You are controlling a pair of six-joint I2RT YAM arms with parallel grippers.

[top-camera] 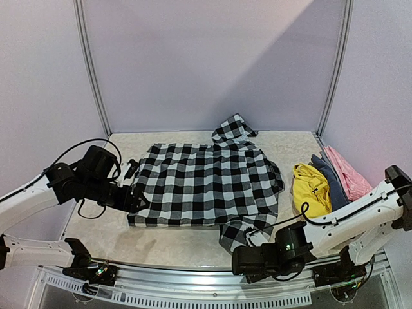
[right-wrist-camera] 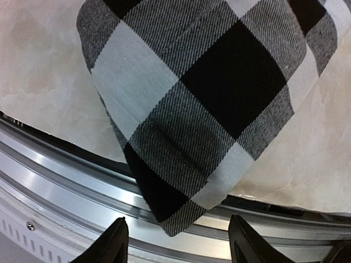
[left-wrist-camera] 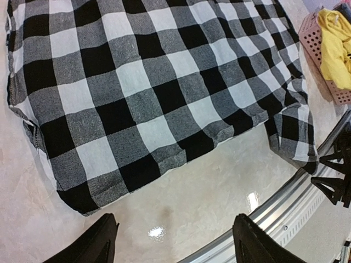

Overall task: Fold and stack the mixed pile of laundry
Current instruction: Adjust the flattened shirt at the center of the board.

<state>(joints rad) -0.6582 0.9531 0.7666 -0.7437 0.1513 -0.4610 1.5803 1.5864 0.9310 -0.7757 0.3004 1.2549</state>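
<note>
At the middle of the table (top-camera: 174, 241) the black-and-white checked shirt (top-camera: 206, 183) lies flat, one sleeve (right-wrist-camera: 192, 109) over the near edge; other garments (top-camera: 322, 180) sit at the right edge. The left gripper (left-wrist-camera: 174, 219) is spread beside the shirt, and the right gripper (right-wrist-camera: 177, 218) is spread around the sleeve end.

My place is a robot test lab (not a home): plain pale walls (top-camera: 212, 58), metal posts (top-camera: 91, 64), one table (top-camera: 174, 241), and my white arms (top-camera: 360, 215) bolted to a silver rail (top-camera: 193, 293).

Light: bright, even, soft shadows.
Glare: white spots on the glossy table (left-wrist-camera: 157, 233).
Focus: fingers (right-wrist-camera: 109, 246) blurred at frame bottom.
</note>
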